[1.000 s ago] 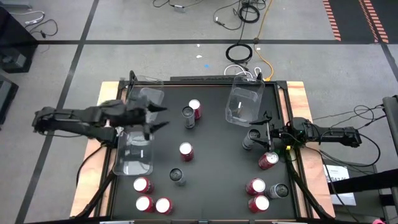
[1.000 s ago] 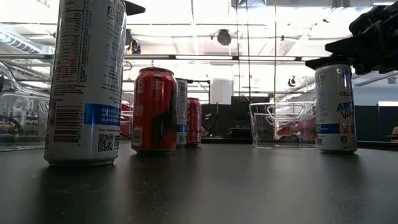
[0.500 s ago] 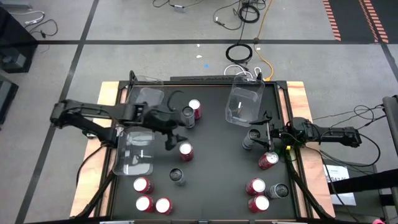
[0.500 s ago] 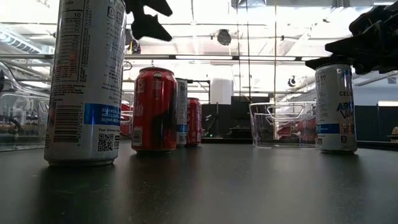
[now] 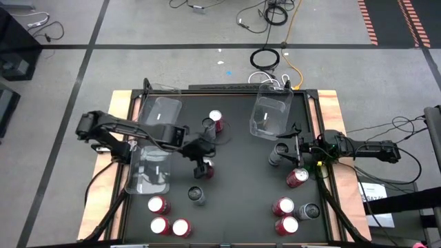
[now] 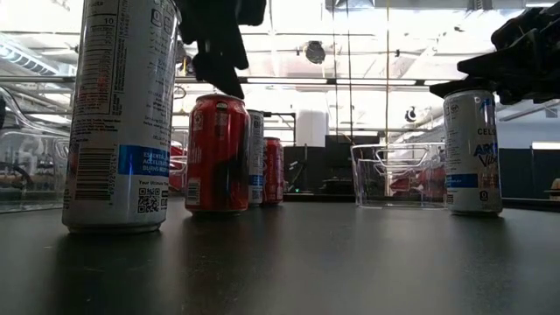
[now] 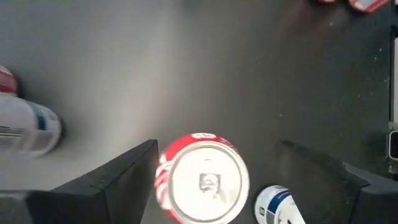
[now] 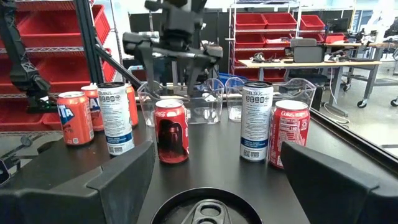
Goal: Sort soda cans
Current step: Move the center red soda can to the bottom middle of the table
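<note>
Now: left gripper [image 5: 201, 164] arrived above the central red can [image 7: 202, 182].
Fingers spread wide, nothing held; pickup seemed imminent. Right gripper [image 5: 293, 153], also wide, waited right of it.

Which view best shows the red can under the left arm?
The left wrist view: the red can sits top-up between the open left pincer fingers. The right wrist view shows its side below that pincer, as does the low view. In the high view the arm mostly hides it.

surface: black table [image 5: 234, 207] | on it: soda cans [image 5: 282, 206], three clear plastic bins [image 5: 270, 114]
</note>
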### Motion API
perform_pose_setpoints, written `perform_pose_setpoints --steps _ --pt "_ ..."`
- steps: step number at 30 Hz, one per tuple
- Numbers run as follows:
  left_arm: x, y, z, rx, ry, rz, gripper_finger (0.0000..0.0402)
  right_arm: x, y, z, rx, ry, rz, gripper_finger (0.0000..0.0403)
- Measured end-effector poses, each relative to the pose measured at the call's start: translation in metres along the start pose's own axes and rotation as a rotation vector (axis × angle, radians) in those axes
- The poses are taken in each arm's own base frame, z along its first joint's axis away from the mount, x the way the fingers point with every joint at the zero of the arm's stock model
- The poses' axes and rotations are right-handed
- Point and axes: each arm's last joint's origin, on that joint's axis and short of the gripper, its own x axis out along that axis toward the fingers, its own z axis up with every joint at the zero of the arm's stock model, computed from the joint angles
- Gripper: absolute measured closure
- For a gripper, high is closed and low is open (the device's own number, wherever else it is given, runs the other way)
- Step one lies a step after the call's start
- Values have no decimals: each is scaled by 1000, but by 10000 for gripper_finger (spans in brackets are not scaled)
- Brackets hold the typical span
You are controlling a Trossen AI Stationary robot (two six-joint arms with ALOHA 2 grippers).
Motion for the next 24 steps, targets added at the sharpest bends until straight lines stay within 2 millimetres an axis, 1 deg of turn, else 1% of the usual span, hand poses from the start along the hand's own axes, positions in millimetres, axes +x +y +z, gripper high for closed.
perform_pose_setpoints --steps 3,8,16,20,24 --pt "10 -2 -3 -12 39 9 71 0 0 0 0 0 0 64" --pt "23 0 -5 -77 69 61 71 0 0 0 0 0 1 64" --pt "44 3 -8 -106 115 109 71 0 0 0 0 0 0 64" --pt "50 4 -8 -125 128 119 71 0 0 0 0 0 0 64" --pt "50 5 -9 -151 120 161 71 0 0 0 0 0 0 64"
